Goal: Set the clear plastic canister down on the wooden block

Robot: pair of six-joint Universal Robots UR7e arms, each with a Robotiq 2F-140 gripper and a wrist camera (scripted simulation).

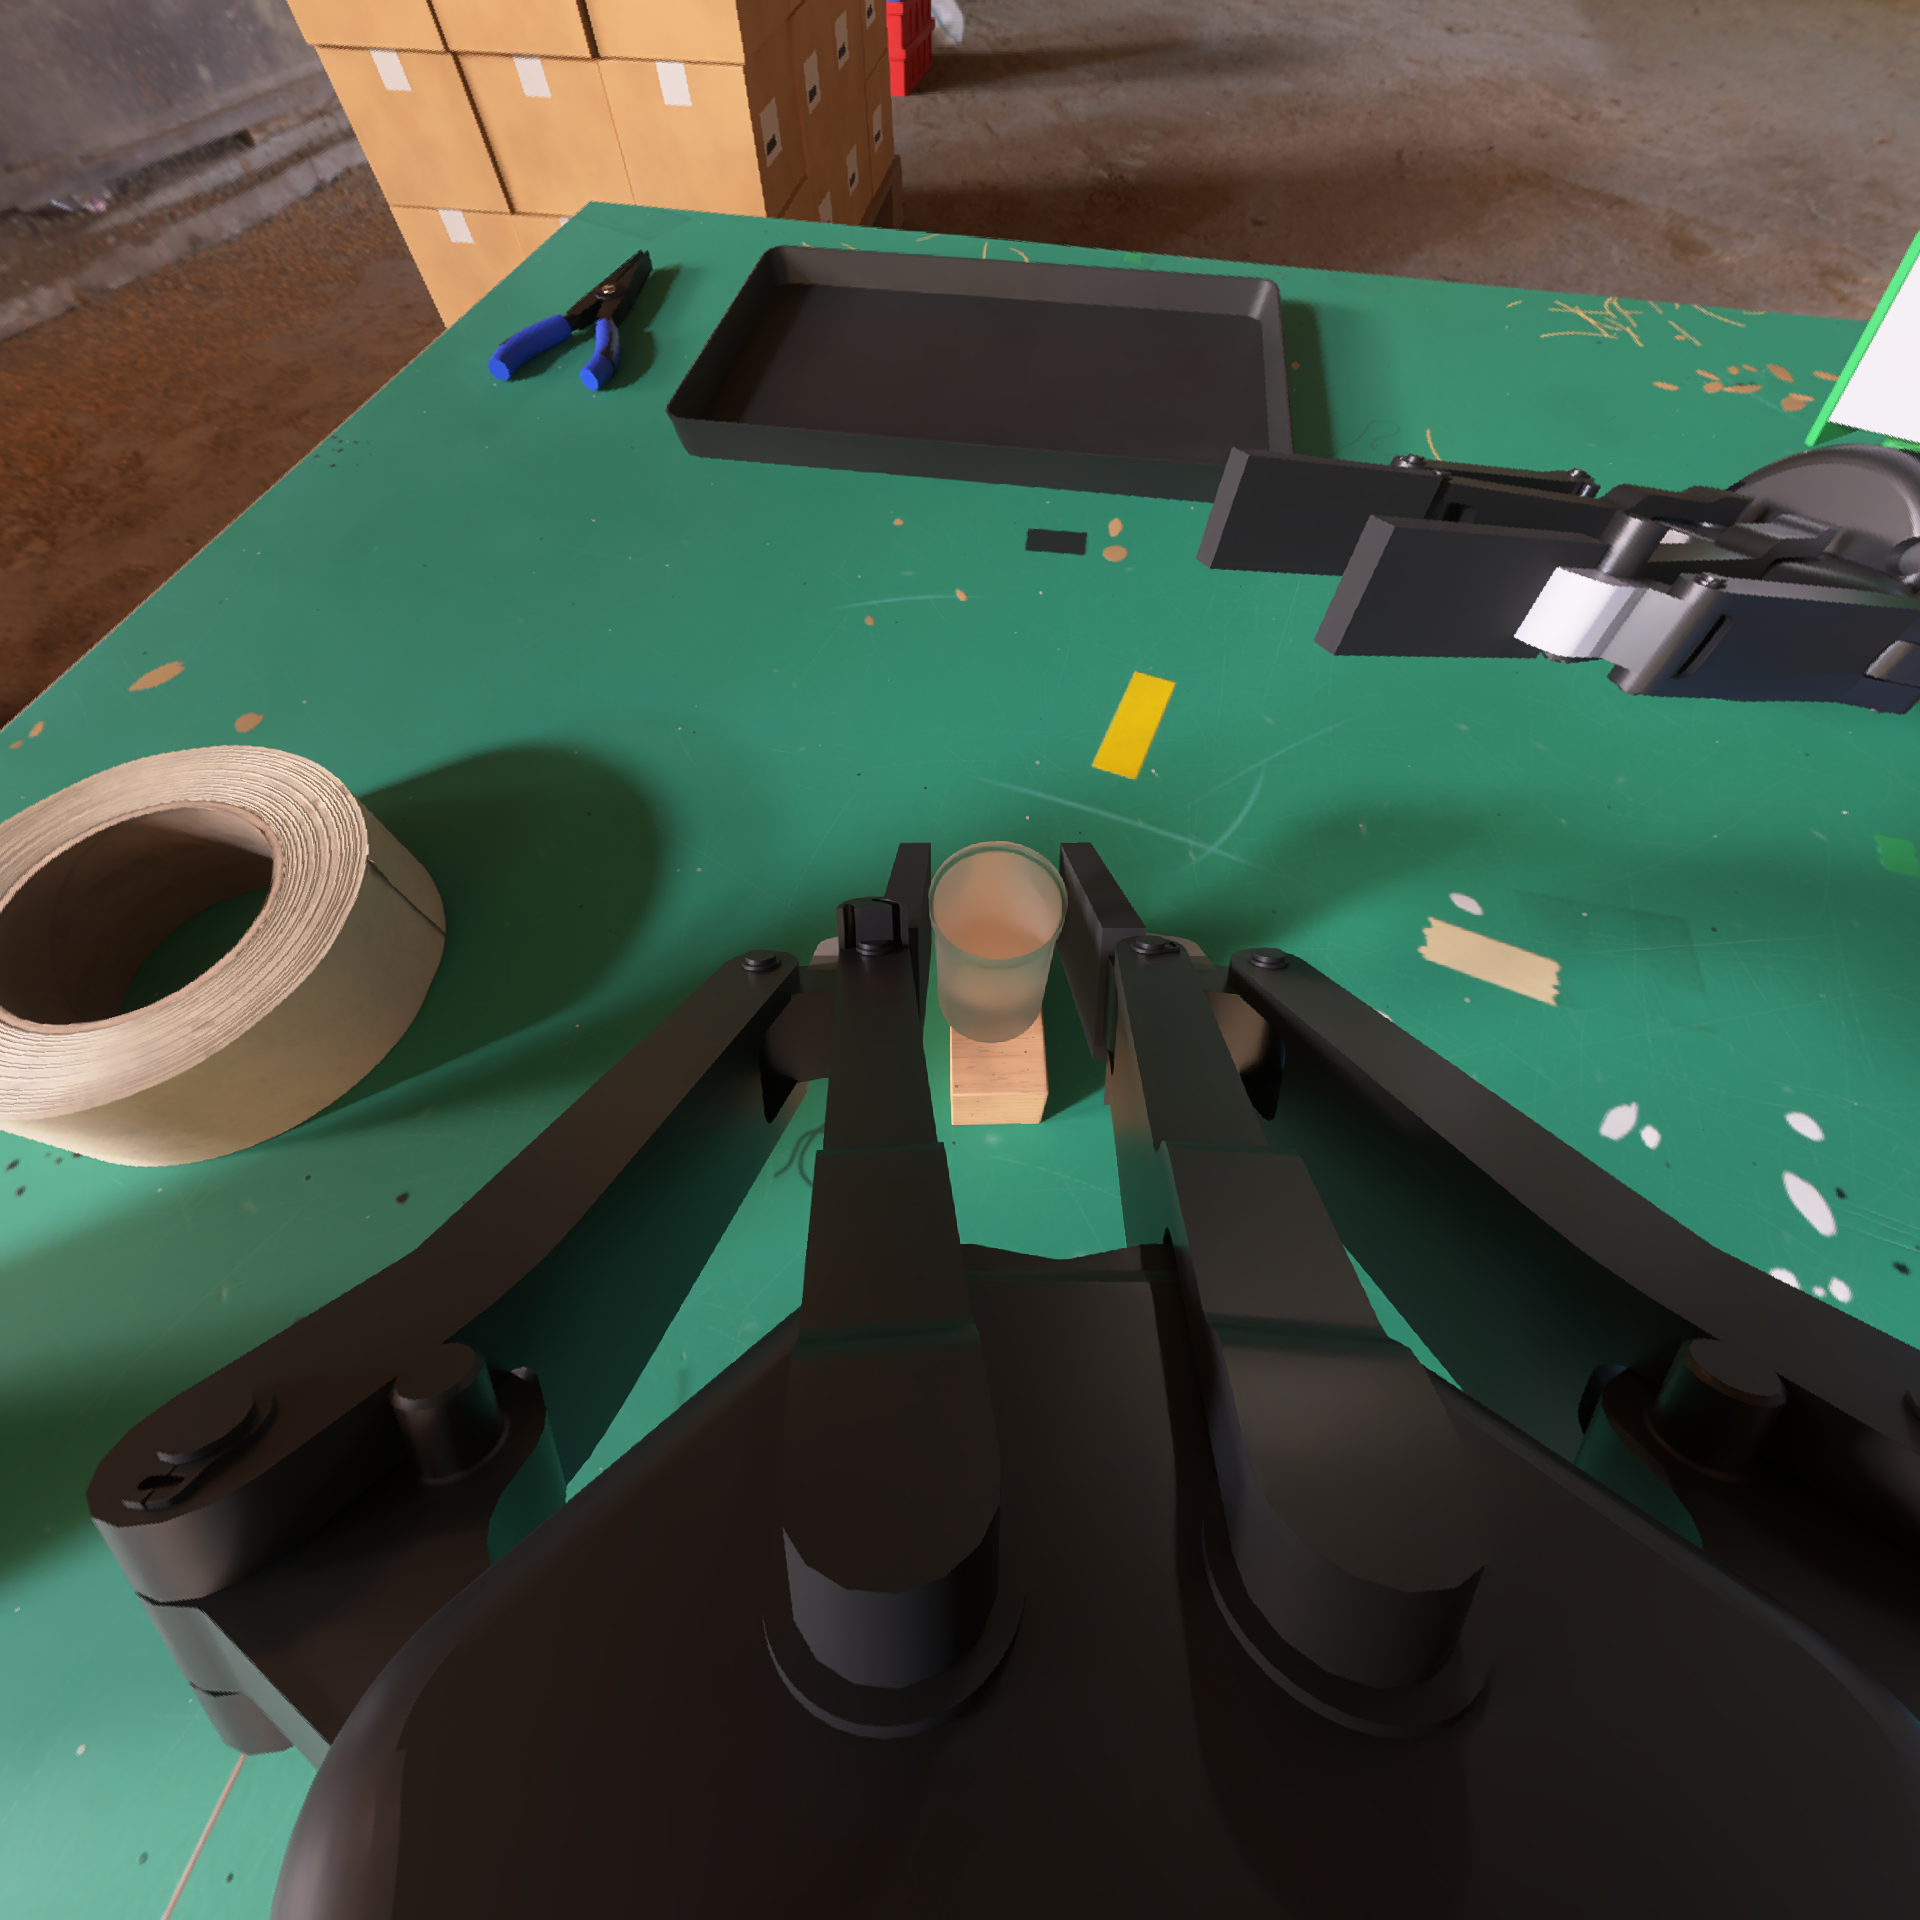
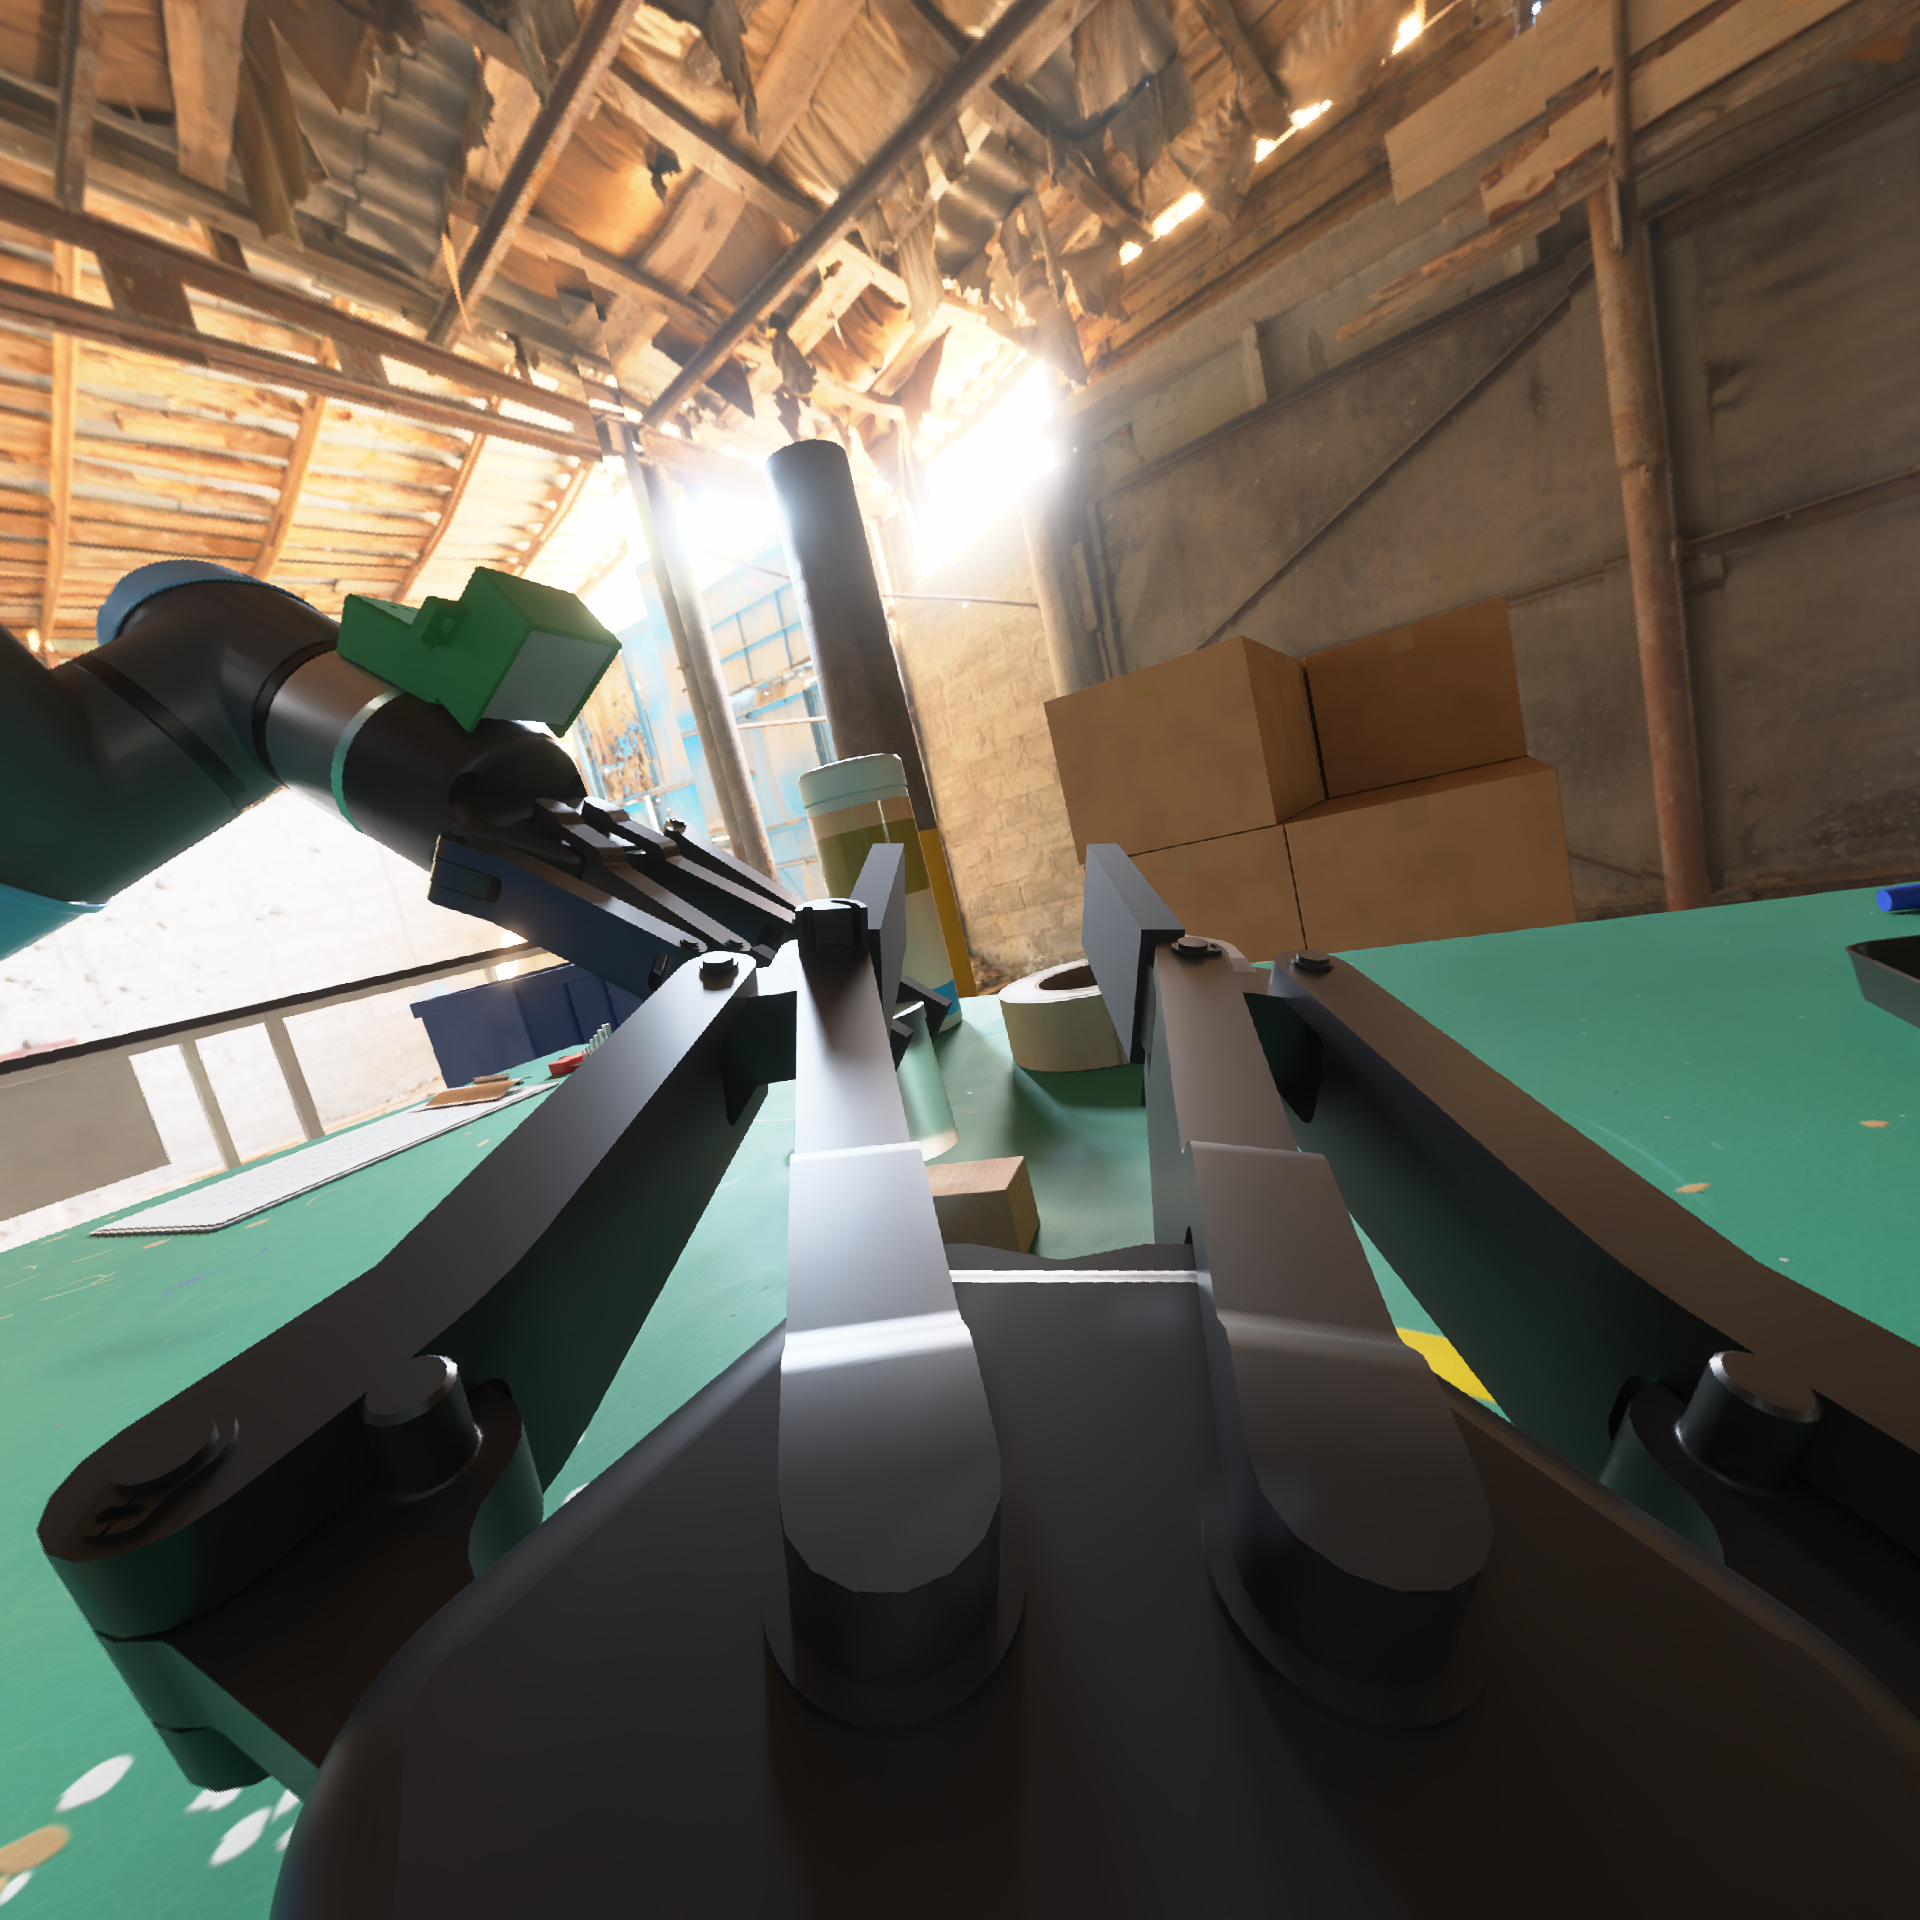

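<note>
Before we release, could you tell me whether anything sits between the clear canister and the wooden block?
Nothing visible does. In the left wrist view the clear canister stands upright between the left gripper's fingers, directly over the wooden block. The tape roll lies well off to one side.

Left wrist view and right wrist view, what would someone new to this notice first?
In the left wrist view, the left gripper closes around a clear plastic canister just over a small wooden block at the centre of the green table. A big roll of tape lies to the left, and a dark tray sits at the far edge. The right gripper is open and holds nothing.
</note>
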